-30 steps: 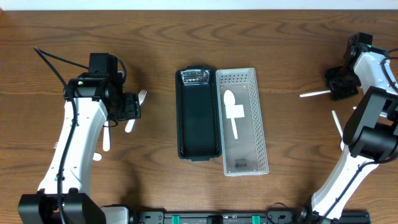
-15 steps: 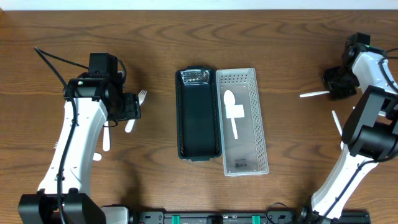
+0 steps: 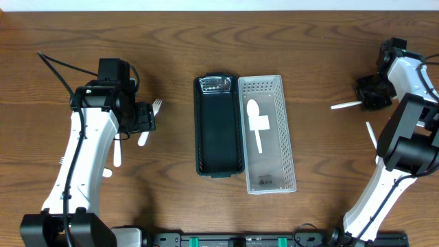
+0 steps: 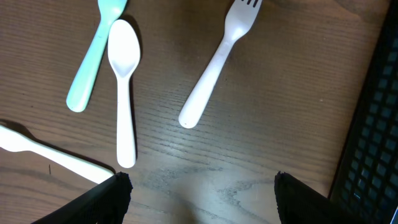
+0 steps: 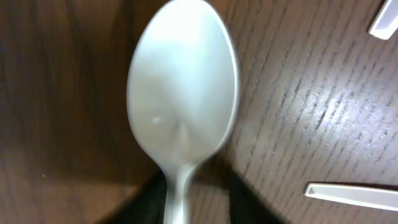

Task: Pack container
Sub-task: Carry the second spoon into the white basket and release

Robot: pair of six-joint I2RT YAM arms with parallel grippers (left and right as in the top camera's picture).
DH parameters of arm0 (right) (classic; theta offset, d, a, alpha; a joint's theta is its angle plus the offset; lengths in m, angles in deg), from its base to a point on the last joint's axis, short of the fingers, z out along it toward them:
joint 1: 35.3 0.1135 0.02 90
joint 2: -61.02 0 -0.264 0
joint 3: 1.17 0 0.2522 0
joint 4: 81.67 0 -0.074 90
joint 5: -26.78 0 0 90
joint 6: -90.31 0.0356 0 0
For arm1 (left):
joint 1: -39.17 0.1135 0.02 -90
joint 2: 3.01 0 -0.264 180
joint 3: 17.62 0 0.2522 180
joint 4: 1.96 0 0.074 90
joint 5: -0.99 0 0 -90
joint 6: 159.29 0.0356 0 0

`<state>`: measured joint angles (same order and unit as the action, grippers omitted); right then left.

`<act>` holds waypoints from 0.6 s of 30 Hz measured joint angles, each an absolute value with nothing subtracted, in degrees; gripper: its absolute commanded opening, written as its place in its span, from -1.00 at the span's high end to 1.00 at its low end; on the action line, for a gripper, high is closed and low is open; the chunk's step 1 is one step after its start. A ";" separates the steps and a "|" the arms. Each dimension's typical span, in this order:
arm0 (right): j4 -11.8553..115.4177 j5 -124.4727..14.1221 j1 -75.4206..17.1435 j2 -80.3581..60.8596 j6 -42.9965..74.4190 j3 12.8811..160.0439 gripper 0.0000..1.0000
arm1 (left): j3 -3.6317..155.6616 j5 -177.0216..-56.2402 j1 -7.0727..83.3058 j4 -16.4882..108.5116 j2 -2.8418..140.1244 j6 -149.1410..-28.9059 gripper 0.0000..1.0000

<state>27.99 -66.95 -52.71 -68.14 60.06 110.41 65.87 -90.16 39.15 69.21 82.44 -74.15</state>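
Note:
A clear perforated container (image 3: pixel 286 137) lies mid-table with one white spoon (image 3: pixel 257 125) in it; a black tray (image 3: pixel 218 130) lies against its left side. My right gripper (image 3: pixel 374 94) (image 5: pixel 186 193) at the far right is closing on the neck of a white spoon (image 5: pixel 183 93), which sticks out leftward in the overhead view (image 3: pixel 346 103). My left gripper (image 3: pixel 145 116) (image 4: pixel 199 199) is open and empty, well above the wood. A white fork (image 4: pixel 217 62), a white spoon (image 4: pixel 123 81) and a teal spoon (image 4: pixel 93 56) lie just ahead of it.
More white utensils lie by the left arm (image 3: pixel 117 152) and near the right arm (image 3: pixel 371 134). A white handle (image 4: pixel 50 155) lies by the left jaw. The black tray's edge (image 4: pixel 373 124) shows at the right of the left wrist view.

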 measured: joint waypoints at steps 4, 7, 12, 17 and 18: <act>27.25 -66.40 -52.71 -68.16 58.55 110.41 0.94 | 65.87 -90.16 39.15 69.21 82.44 -74.15 -0.53; 27.01 -66.36 -52.71 -68.16 57.06 110.47 0.98 | 65.87 -90.16 39.15 69.21 82.44 -74.15 -0.53; 26.20 -66.36 -52.71 -68.18 54.42 110.49 0.97 | 65.87 -90.16 39.15 69.21 82.44 -74.15 -0.53; 25.69 -66.60 -52.69 -68.16 49.61 110.49 0.97 | 65.87 -90.16 39.15 69.19 82.44 -74.15 -0.53; 25.63 -66.81 -52.58 -68.12 48.52 110.49 0.97 | 65.87 -90.16 39.15 69.21 82.44 -74.15 -0.53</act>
